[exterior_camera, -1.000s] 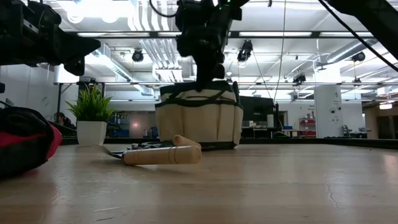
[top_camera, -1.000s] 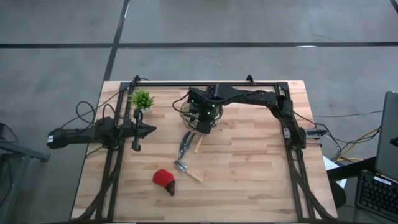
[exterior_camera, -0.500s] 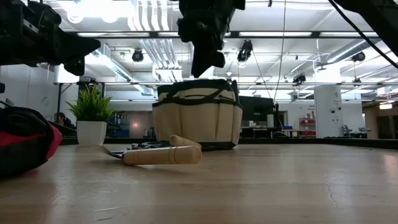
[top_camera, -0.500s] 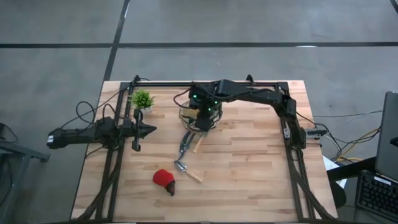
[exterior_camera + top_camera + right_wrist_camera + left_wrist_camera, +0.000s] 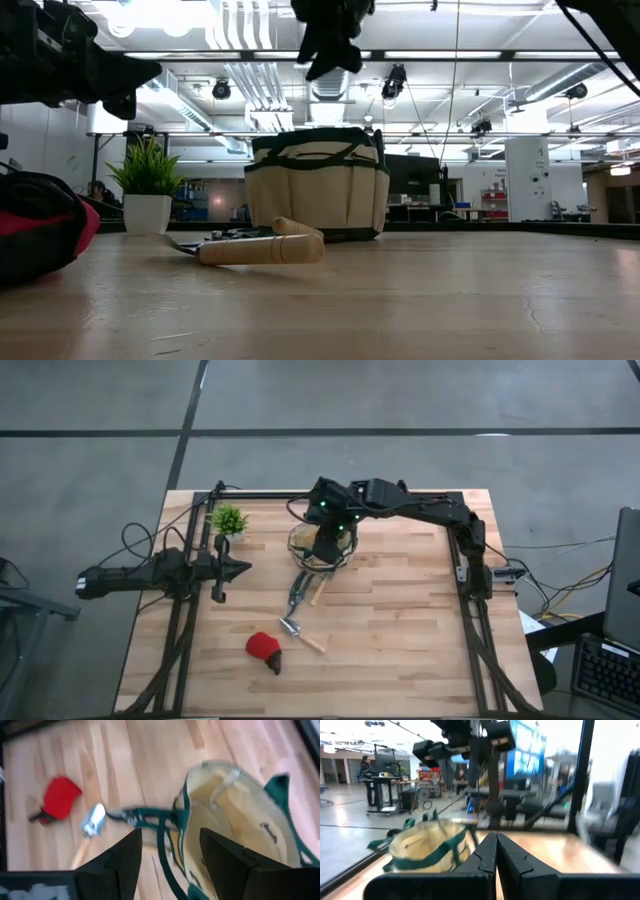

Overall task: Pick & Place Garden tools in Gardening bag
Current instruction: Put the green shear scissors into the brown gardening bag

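The tan gardening bag (image 5: 320, 546) with dark green trim stands upright on its base at the table's far middle. My right gripper (image 5: 172, 862) hangs open above the bag's mouth (image 5: 235, 815), with nothing between its fingers; the low view shows it high over the bag (image 5: 318, 185). On the table nearer than the bag lie a dark-handled pruner (image 5: 296, 592), a wooden handle (image 5: 318, 592), a silver trowel (image 5: 298, 633) and the red rounded item (image 5: 265, 648). My left gripper (image 5: 240, 569) waits shut at the table's left.
A small green potted plant (image 5: 228, 520) stands at the far left, beside the bag. A black frame (image 5: 330, 494) runs along the table's far edge and down both sides. Bare wood lies to the right of the tools (image 5: 400, 620).
My right gripper has risen out of the bag's mouth to well above it and tipped less steeply downward, and its fingers have opened. The tools on the table and the left arm have kept still.
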### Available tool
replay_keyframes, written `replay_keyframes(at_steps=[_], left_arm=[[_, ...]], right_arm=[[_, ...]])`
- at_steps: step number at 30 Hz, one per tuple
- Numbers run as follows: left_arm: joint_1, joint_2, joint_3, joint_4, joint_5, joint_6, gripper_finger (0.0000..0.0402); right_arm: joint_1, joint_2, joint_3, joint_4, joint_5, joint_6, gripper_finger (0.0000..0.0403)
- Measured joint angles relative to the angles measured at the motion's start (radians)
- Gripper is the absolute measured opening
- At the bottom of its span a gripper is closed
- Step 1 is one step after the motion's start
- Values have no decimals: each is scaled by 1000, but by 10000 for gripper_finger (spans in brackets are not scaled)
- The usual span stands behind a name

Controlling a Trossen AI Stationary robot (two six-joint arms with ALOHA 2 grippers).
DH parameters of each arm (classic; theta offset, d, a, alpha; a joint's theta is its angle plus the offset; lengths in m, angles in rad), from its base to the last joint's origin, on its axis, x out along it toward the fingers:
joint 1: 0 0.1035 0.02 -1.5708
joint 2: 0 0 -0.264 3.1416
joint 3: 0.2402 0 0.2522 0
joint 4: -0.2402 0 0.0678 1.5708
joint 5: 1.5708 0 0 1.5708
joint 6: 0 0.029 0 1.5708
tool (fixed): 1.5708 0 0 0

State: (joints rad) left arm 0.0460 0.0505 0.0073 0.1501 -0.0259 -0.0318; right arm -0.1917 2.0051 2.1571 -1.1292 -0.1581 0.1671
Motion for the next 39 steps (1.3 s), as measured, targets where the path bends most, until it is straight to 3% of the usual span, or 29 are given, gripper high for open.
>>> replay_keyframes(at_steps=[3,8,12,16,20,26,34,39], left_arm=[[-1,0,5,94,16,-210,10],[-1,0,30,208,-65,-553,10],[-1,17,31,194,-117,-723,10],[-1,34,31,194,-192,-1056,10],[-1,82,33,141,-232,-1193,10],[-2,255,94,6,-126,-1246,37],[-1,584,303,-296,-95,-1098,152],[-1,829,402,-319,-93,-1090,214]], right_arm=[[0,-30,3,27,1,32,198],[0,-81,-18,52,35,65,199],[4,-93,-28,52,56,89,199],[7,-109,-28,59,56,120,199],[18,-114,-28,59,56,123,199],[31,-114,-29,62,56,127,195],[44,-123,-31,7,56,146,181],[49,-127,-31,-12,56,148,171]])
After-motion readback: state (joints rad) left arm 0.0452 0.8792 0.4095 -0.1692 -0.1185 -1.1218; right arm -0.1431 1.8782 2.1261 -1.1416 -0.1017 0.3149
